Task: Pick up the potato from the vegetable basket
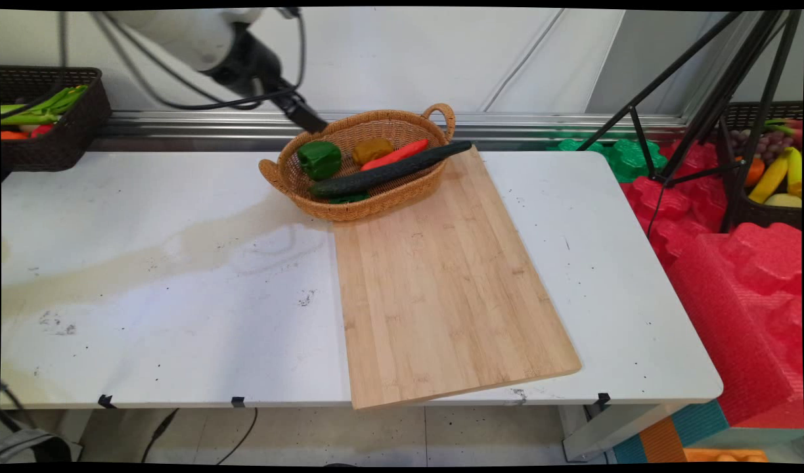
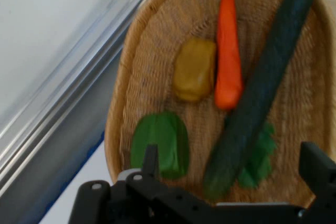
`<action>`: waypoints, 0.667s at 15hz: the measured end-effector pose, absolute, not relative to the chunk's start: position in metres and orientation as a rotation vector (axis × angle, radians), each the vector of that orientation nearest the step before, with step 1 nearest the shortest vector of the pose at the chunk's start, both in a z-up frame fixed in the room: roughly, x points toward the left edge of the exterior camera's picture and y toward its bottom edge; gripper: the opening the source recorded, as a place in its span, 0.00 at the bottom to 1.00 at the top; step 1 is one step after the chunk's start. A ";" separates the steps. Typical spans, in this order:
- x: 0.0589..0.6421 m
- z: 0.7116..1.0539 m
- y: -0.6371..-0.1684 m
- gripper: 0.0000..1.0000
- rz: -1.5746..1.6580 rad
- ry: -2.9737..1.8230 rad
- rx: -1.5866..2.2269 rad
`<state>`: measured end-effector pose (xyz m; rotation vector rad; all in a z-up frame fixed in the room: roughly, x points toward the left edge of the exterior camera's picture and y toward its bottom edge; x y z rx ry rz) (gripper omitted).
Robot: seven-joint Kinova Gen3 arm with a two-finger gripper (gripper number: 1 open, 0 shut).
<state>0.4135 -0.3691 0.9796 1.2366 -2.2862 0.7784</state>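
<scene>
Main view, from the near edge outward: a bamboo cutting board (image 1: 441,289) lies slantwise on the white table (image 1: 146,315), its near corner overhanging the table's front edge. At the board's far end sits a wicker basket (image 1: 290,187) with two handles, partly resting on the board. In it lie a green bell pepper (image 1: 319,159), a yellow-brown pepper (image 1: 372,150), a red-orange carrot (image 1: 395,155) and a long dark cucumber (image 1: 389,171), which runs across the basket with its far tip over the rim. A small leafy green (image 1: 348,197) shows under the cucumber's near end.

The gripper (image 1: 310,120) hangs just above the basket's far-left rim, close to the green bell pepper. In the hand view its two fingers (image 2: 151,162) stand wide apart with nothing between them, the green pepper and the cucumber's end lying beyond.

Farther off, a dark basket (image 1: 67,141) of vegetables sits at the table's far-left corner, and red foam (image 1: 737,289) lies to the right.
</scene>
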 end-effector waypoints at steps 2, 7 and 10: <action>0.406 0.974 -0.392 1.00 0.779 -2.285 1.241; 0.391 0.945 -0.462 1.00 0.747 -2.312 1.257; 0.386 0.925 -0.493 1.00 0.715 -2.336 1.268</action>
